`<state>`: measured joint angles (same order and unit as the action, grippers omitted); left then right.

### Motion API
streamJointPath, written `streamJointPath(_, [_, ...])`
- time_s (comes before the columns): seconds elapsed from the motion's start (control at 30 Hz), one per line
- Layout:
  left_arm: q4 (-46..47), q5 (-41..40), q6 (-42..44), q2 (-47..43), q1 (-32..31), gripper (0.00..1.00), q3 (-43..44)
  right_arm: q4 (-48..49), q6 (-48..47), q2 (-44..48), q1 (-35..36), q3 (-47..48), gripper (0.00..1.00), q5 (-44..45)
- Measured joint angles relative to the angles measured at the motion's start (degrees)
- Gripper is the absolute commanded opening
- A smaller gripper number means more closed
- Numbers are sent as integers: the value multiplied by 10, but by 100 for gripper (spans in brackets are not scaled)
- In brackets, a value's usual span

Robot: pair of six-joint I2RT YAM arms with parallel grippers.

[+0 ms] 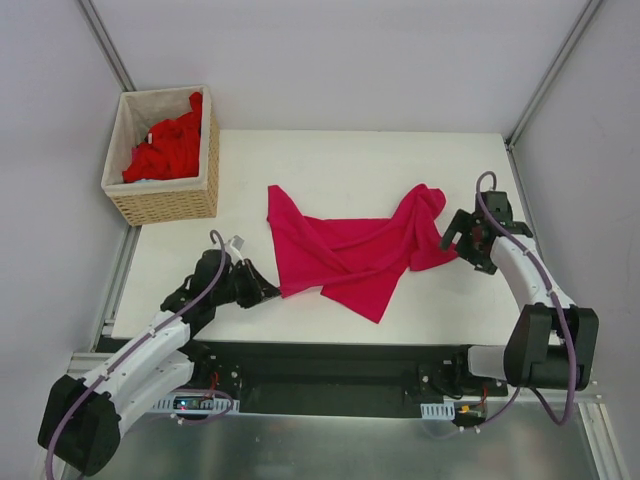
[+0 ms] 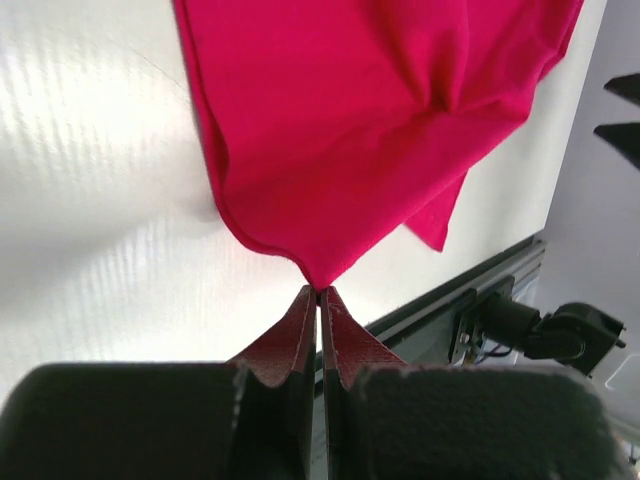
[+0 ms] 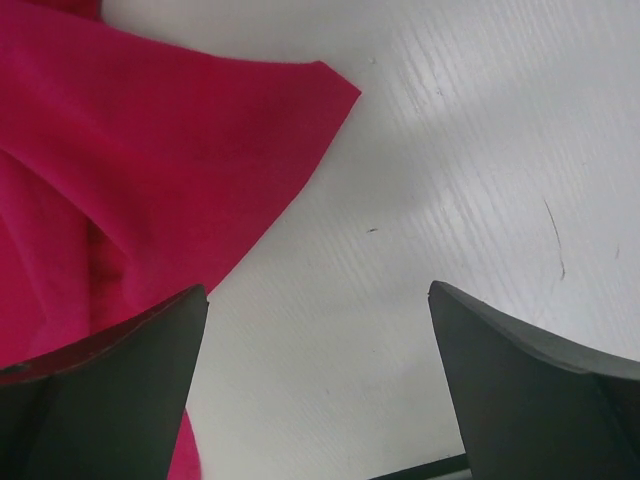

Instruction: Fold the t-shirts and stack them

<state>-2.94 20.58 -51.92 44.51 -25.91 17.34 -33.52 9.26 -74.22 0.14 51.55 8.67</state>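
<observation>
Here, the magenta t-shirt (image 1: 350,250) is lying crumpled on the white table (image 1: 350,160), spreading across the space between the two grippers. The left gripper (image 1: 272,290) is sitting at the cloth's near left corner and is gripping it: in the left wrist view its jaws are pressing flat together, with the tip of that corner caught between them. From this pinch the shirt is fanning out ahead of the gripper and away from it, and a smaller flap is hanging out to its right.

The right gripper (image 1: 455,238) is hovering at the shirt's opposite edge, just beside the bunched cloth there. Its jaws are standing wide apart and are holding nothing. In the right wrist view the cloth is lying ahead and to the left, its edge running under the left finger (image 3: 110,380), while bare table is showing between the fingers.

Well beyond the left gripper, red t-shirts (image 1: 165,148) are lying heaped inside a wicker basket (image 1: 165,205).
</observation>
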Motion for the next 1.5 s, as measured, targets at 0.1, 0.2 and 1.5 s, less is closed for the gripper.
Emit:
streamJointPath(0.1, [-13, -1, 6, -3, 28, 0, 3, 20, 9, -12, -46, -10, 95, -49])
streamJointPath(0.2, [-27, 0, 13, -2, 43, 0, 3, 37, 19, -32, -94, -17, 92, -102])
streamJointPath(1.5, [-39, 47, 53, 64, 115, 0, 37, 135, 64, -255, -232, 50, 47, -321])
